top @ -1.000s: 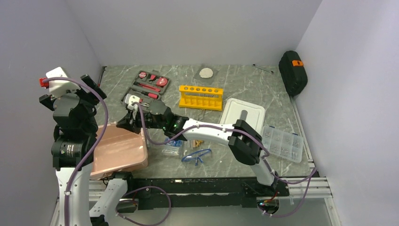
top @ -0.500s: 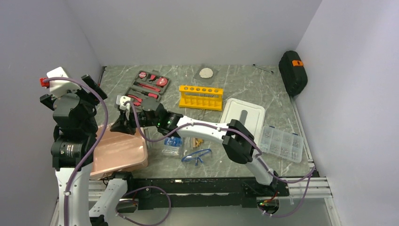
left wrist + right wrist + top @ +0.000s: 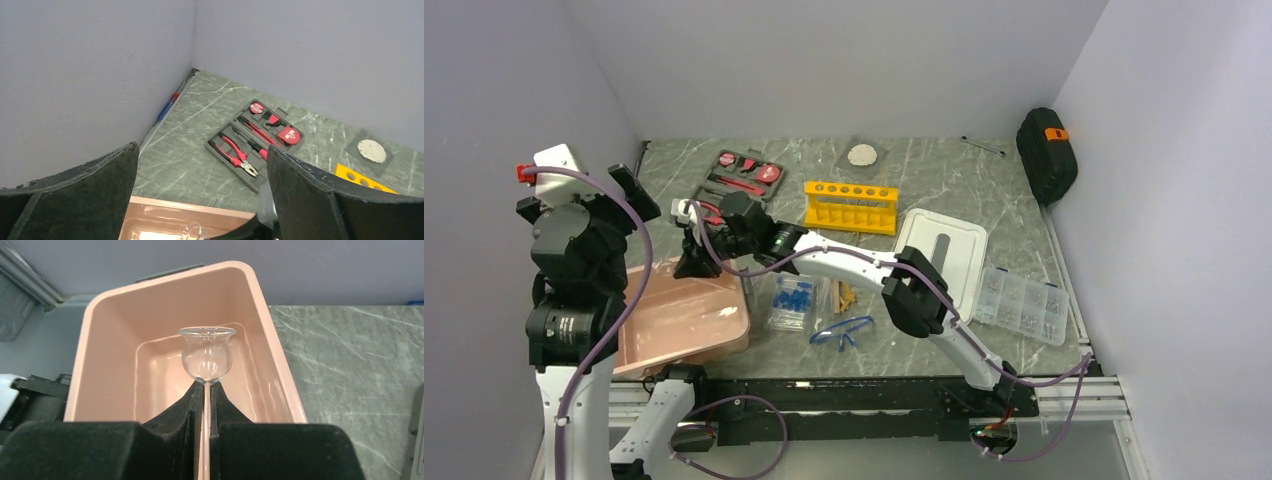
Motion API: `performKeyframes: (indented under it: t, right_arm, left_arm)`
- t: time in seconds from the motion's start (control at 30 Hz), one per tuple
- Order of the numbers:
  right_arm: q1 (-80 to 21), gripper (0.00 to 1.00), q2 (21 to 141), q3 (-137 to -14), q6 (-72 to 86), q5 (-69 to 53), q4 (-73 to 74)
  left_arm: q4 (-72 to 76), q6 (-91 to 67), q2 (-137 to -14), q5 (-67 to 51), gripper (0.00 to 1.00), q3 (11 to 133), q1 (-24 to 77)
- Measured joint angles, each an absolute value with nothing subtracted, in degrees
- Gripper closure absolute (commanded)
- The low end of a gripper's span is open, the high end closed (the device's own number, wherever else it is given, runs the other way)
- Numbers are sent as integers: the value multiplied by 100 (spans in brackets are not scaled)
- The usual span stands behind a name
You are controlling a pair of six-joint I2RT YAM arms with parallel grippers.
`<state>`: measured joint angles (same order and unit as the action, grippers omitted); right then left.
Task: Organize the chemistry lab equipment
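Clear glass bulb-topped tube: one piece, thin stem pinched between the pads of the right gripper, which is closed narrow on it. The bulb sticks out past the fingertips over the open pink bin. Grip on the stem rather than the bulb probably spares the fragile flared cup and leaves it free to go down first. Cannot tell whether the glass touches the bin floor; it looks clear of it.

The bin is at the left near edge of the table, in reach of both arms, and looks to be the collecting point. Nothing else shows inside it in the wrist view.

Left gripper: spread wide, holding nothing, raised above the bin's far side and looking at the hand tool kit. It seems parked out of the right arm's way.

Awaiting sorting, mid-table:
- yellow test-tube rack, one, six holes, none filled
- bag of blue-capped tubes, one; tube count unreadable
- wooden clamps, small cluster beside the bag, number unclear
- safety glasses, one pair, nearest the arm bases

Parts box, one, to the right.
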<state>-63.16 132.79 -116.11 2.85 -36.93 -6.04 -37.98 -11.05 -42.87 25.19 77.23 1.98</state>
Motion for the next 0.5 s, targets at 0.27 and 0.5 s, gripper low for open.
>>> performKeyframes:
  t: [0.27, 0.5]
  right_arm:
    - [-6335, 100, 13603, -12055, -307, -3592, 388]
    - [-6357, 100, 13917, -12077, -593, -3358, 698]
  left_arm:
    - [-4049, -1177, -4163, 1977, 1, 8060, 244]
    - [-4261, -1343, -4136, 1387, 1, 8281, 307]
